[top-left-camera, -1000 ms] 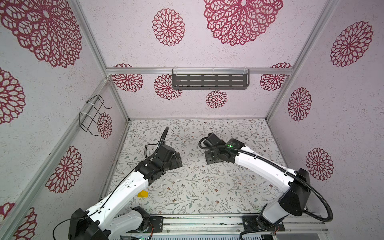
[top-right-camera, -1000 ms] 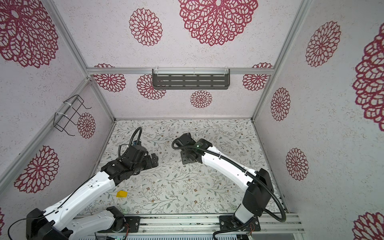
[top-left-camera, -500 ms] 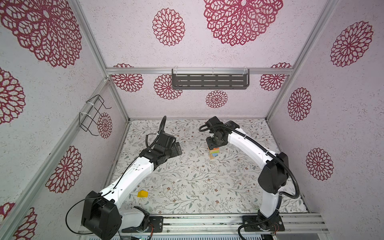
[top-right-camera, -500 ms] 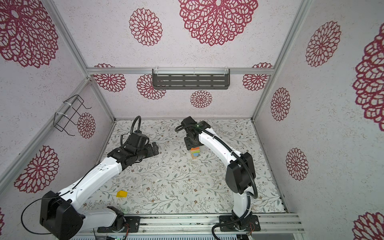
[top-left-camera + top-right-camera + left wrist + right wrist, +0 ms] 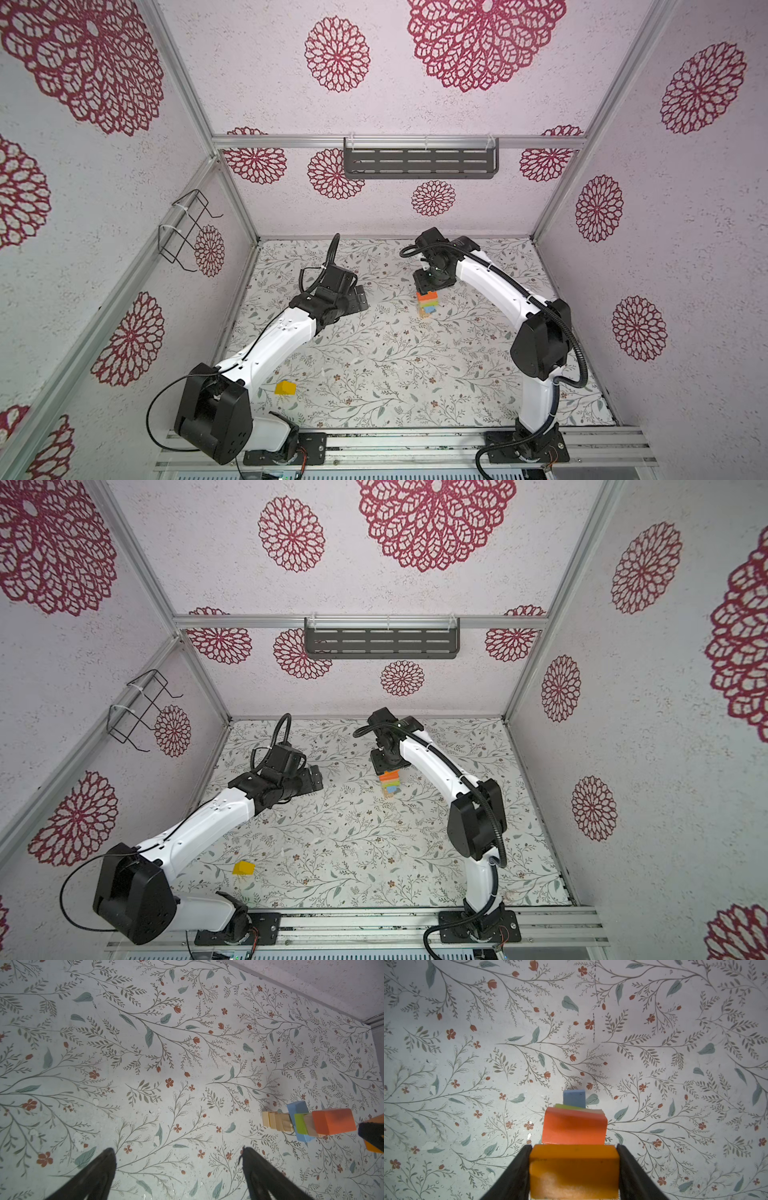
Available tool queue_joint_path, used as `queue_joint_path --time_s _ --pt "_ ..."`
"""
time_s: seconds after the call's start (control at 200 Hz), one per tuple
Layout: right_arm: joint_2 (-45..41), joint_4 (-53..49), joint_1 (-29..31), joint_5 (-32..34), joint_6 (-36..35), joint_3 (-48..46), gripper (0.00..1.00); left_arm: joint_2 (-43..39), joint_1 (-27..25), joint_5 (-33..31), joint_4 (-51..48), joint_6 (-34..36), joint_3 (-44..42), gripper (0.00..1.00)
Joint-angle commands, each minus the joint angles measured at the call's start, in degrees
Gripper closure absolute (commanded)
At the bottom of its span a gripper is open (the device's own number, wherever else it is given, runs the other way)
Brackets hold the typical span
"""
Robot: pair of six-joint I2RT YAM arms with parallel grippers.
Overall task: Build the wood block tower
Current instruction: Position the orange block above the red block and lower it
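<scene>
Tower (image 5: 427,305) several blocks high; right gripper (image 5: 573,1147) clamps orange block (image 5: 574,1169) atop it; left gripper (image 5: 178,1148) splayed, empty; yellow block (image 5: 285,388) unplaced, front-left corner

Rosette-patterned walls (image 5: 415,104), floral floor (image 5: 395,374)

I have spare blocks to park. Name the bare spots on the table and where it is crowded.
Free: the wide middle of the table in front of the wood block tower; also the far right corner. Crowded: at the tower, where the right gripper holds an orange block at its top, and front left by the yellow block.
</scene>
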Motion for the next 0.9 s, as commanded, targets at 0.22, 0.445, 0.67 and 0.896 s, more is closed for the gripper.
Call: queue_joint_path --time_s 0.22,0.445,0.67,0.896 --pt "0.5 0.9 -0.8 -2.2 -0.4 -0.4 0.46 1.0 0.3 -0.1 1.9 0.5 -0.4 0.03" --pt "0.4 1.5 -0.9 -1.7 -0.1 -1.6 0.46 1.2 0.3 0.3 2.5 0.1 -0.8 0.03" --pt "0.8 1.9 -1.0 -1.6 0.2 -1.8 0.43 1.6 0.3 0.6 2.7 0.1 -1.0 0.03" --pt "1.0 2.2 -1.0 -1.7 0.6 -2.1 0.41 2.4 0.3 1.0 3.4 0.0 -1.0 0.03"
